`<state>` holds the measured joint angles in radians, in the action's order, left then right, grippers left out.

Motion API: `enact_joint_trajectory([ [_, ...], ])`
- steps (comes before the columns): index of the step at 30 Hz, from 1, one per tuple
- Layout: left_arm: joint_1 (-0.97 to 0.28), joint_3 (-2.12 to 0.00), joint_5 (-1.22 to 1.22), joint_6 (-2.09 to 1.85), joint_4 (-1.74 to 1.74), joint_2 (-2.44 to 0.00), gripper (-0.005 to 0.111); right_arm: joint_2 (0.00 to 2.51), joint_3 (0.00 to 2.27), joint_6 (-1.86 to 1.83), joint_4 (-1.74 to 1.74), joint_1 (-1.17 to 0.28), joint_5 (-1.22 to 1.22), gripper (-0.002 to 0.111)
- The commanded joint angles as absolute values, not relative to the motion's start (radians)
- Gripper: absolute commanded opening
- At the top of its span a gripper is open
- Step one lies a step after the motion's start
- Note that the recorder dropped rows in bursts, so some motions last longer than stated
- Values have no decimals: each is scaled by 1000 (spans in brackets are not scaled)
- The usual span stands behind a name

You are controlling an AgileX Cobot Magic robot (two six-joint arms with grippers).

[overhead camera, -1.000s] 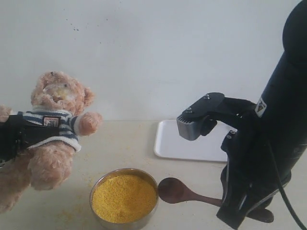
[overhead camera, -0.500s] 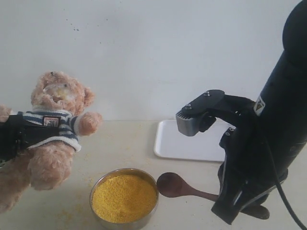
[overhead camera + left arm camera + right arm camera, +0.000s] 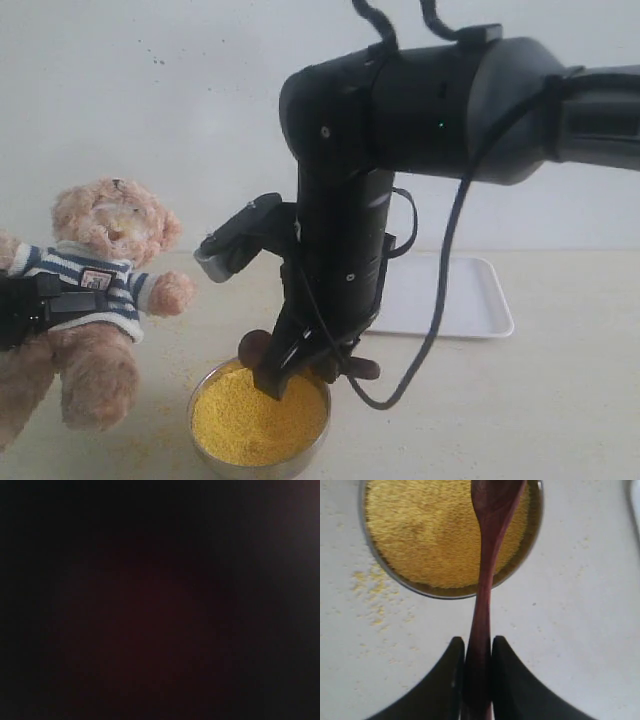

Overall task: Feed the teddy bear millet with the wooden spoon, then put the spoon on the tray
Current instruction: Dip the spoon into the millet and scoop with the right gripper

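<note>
The teddy bear (image 3: 105, 270), in its striped shirt, hangs at the left with my left gripper (image 3: 35, 305) clamped around its body; the left wrist view is completely dark. My right gripper (image 3: 478, 647) is shut on the thin handle of the wooden spoon (image 3: 485, 575). The spoon's oval bowl reaches over the millet (image 3: 425, 535) in the steel bowl (image 3: 385, 570). In the exterior view the spoon (image 3: 256, 347) hovers at the bowl's far rim, just above the millet (image 3: 255, 420). The white tray (image 3: 470, 300) lies behind the right arm.
The bulky black right arm (image 3: 400, 110) spans the middle of the scene and hides part of the tray. Spilled grains (image 3: 367, 597) lie scattered on the beige tabletop beside the bowl. A white wall stands behind.
The right arm swung from the table's right side to the left, carrying the spoon from beside the bowl to over the millet. The bear shifted slightly left and down.
</note>
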<state>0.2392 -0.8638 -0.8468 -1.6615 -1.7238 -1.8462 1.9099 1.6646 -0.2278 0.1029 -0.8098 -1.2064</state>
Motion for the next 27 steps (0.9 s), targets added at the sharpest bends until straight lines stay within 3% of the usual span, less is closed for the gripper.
enact_joint_trajectory([
  [1,238,-862,-866,-1672,-1744,-1840,4,1966,1698,-193,203,-818,-1221,0],
  [18,238,-862,-862,-1665,-1744,-1840,4,2027,1697,-349,10,-816,-1221,0],
  [27,236,-862,-870,-1654,-1741,-1840,4,2025,1697,-396,-234,-689,-1221,0],
])
